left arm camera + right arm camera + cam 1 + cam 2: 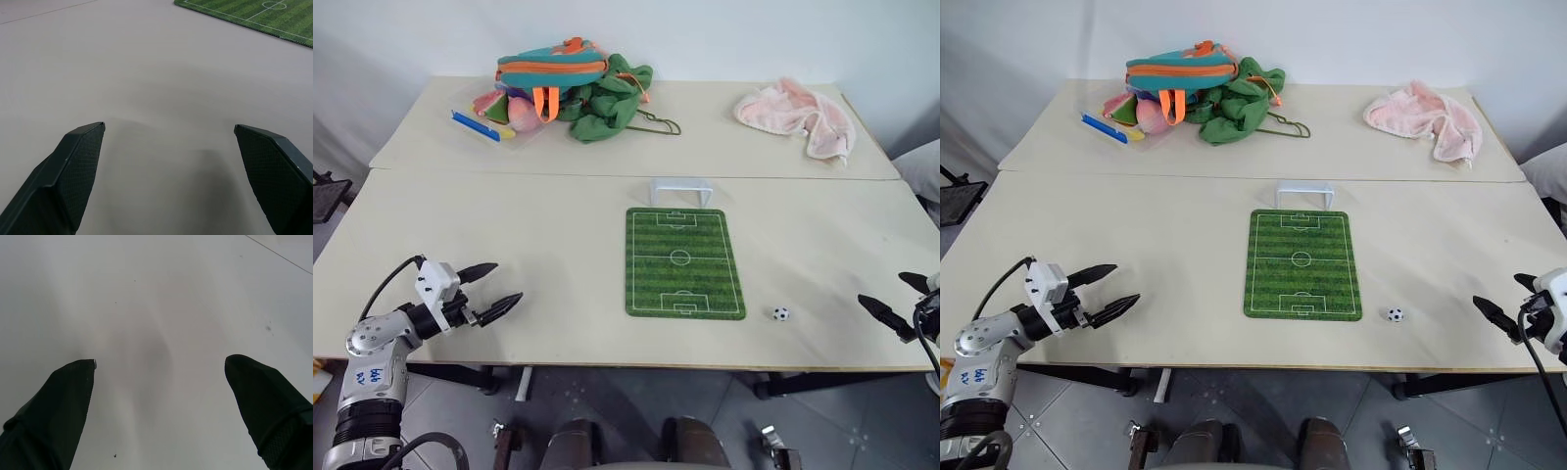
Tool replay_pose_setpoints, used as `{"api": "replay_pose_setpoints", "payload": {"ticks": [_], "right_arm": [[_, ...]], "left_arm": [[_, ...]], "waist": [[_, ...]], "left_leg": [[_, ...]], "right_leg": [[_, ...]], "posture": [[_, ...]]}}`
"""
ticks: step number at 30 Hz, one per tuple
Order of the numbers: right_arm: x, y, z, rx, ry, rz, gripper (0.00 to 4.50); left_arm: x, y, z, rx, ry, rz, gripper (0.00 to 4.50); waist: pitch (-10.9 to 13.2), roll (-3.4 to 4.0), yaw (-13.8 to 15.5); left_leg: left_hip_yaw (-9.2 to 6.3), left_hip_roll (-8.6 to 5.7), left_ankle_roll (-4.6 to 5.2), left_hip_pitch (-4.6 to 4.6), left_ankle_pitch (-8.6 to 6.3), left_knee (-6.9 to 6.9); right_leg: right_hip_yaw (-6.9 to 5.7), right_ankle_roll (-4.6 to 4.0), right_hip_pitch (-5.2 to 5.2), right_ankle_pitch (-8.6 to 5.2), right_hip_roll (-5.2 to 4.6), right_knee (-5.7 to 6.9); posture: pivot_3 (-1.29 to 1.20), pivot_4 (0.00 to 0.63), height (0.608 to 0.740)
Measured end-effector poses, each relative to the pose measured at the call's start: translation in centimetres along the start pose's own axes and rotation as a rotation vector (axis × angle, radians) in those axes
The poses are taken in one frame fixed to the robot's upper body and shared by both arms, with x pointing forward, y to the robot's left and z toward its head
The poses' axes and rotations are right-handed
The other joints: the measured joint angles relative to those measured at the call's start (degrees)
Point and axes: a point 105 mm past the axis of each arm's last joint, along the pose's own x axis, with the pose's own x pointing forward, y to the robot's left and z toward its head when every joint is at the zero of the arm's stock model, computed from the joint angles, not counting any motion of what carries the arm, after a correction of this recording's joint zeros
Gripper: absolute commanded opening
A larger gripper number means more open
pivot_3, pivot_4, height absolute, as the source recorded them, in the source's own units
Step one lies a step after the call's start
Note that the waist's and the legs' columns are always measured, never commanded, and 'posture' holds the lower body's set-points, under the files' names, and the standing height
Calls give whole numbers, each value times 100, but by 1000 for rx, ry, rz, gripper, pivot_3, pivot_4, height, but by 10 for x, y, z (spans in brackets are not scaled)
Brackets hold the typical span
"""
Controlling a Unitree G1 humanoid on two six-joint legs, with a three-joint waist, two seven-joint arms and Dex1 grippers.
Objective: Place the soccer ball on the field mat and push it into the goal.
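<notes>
One soccer ball [781,314] lay on the desk [509,225] beside one field mat [683,261]. One goal [680,191] stood at the mat's far end. Left pincer [499,290] and right pincer [899,299] both gaped, empty.

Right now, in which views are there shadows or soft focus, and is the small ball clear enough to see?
Left eye view: even light, soccer ball sharp beside the field mat. Left wrist view: a soft shadow on the table between the open left claw tips. Right wrist view: right claw open, tips slightly soft, faint shadow between them.
</notes>
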Motion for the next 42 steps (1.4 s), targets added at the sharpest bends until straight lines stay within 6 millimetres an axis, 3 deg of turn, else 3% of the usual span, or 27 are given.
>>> {"api": "replay_pose_setpoints", "payload": {"ticks": [12,18,22,26,31,35,42], "right_arm": [[1,2,4,-5,-2,11,4447],[-2,11,27,-51,20,93,4447],[0,37,56,-93,-4,243,4447],[5,89,85,-230,-12,541,4447],[14,113,79,-259,27,692,4447],[21,114,75,-288,47,730,4447],[39,116,49,-241,85,746,4447]], "left_arm": [[6,6,7,-13,-19,27,4500],[14,4,16,-39,-47,-27,4500],[29,-13,28,-19,-95,-169,4500],[52,-46,40,-5,-174,-388,4500],[56,-60,38,-11,-174,-476,4500],[61,-69,37,-24,-186,-512,4500],[61,-77,37,-17,-191,-525,4500]], "waist": [[0,0,2],[0,1,10],[0,1,20],[-2,-4,24],[4,-12,25],[5,-13,25],[6,-14,27]], "left_leg": [[0,-1,0,0,0,0],[-1,0,0,-1,0,2],[-1,-1,0,-1,0,6],[-5,-2,0,-2,0,9],[-4,-5,1,-5,-1,17],[-7,-3,3,-8,-2,25],[-13,-1,6,-14,-4,38]], "right_leg": [[0,0,0,0,0,0],[0,0,0,0,0,3],[1,0,0,0,2,5],[-2,0,1,0,5,5],[-2,0,1,0,4,5],[-4,0,2,0,4,6],[-10,0,3,0,4,8]], "posture": [[0,150,740],[0,150,740],[0,150,740],[0,150,740],[0,150,740],[0,150,740],[0,150,740]]}}
